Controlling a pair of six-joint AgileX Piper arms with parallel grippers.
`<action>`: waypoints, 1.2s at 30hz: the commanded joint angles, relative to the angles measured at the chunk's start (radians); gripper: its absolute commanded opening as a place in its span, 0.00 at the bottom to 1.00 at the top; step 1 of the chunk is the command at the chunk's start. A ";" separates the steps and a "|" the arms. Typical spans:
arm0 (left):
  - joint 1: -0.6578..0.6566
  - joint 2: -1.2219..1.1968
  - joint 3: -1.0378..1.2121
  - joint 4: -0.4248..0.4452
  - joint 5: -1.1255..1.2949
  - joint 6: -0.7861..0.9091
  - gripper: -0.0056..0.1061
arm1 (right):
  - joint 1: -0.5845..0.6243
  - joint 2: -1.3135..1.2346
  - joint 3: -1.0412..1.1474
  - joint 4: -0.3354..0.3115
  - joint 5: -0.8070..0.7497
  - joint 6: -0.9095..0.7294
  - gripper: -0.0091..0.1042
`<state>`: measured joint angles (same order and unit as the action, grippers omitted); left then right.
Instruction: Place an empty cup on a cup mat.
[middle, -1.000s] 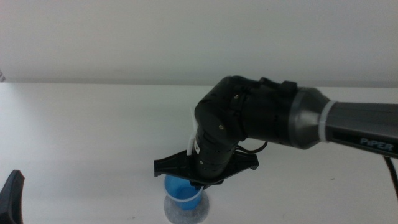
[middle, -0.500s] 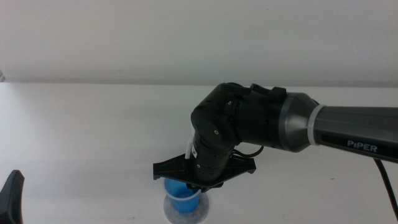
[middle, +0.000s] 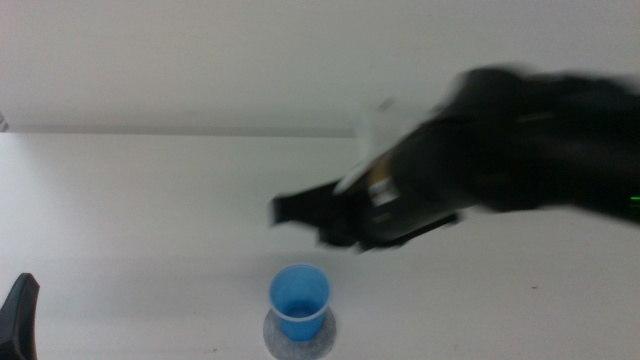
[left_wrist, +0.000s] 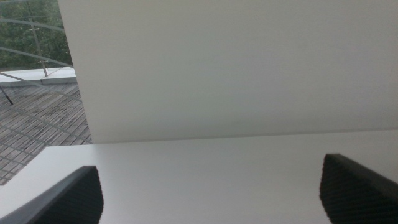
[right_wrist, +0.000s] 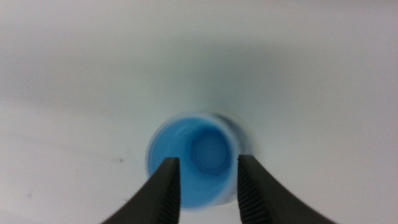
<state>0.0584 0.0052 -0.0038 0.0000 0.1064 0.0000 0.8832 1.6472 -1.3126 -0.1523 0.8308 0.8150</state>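
Note:
The blue cup (middle: 299, 298) stands upright and empty on the speckled grey cup mat (middle: 276, 338) near the table's front edge. My right gripper (middle: 340, 232) is blurred with motion, above and behind the cup and clear of it. In the right wrist view the cup (right_wrist: 196, 158) lies below, seen from above between the open, empty jaws of my right gripper (right_wrist: 205, 163). My left gripper (middle: 20, 318) waits at the bottom left of the middle view. The left wrist view shows my left gripper (left_wrist: 210, 167) wide open and empty.
The white table (middle: 130, 220) is bare around the cup and mat, with a white wall behind it. The right arm (middle: 540, 140) spans the upper right of the middle view.
My right gripper has let go of the cup and moved quickly up and to the right. The cup stays on the mat. The left arm has not moved.

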 joint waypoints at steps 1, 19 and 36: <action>-0.010 -0.041 0.041 0.000 -0.012 0.000 0.89 | -0.024 -0.150 0.056 -0.078 -0.002 -0.014 0.40; -0.010 -0.041 0.041 0.000 -0.012 0.000 0.89 | -0.651 -1.381 0.752 -0.036 -0.184 -0.827 0.86; -0.008 -0.041 0.041 0.000 -0.012 0.000 0.89 | -0.699 -1.676 1.157 0.071 -0.496 -0.899 0.86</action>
<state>0.0584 0.0052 -0.0038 0.0000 0.1064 0.0000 0.1902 0.0026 -0.1843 -0.0939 0.3747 -0.0835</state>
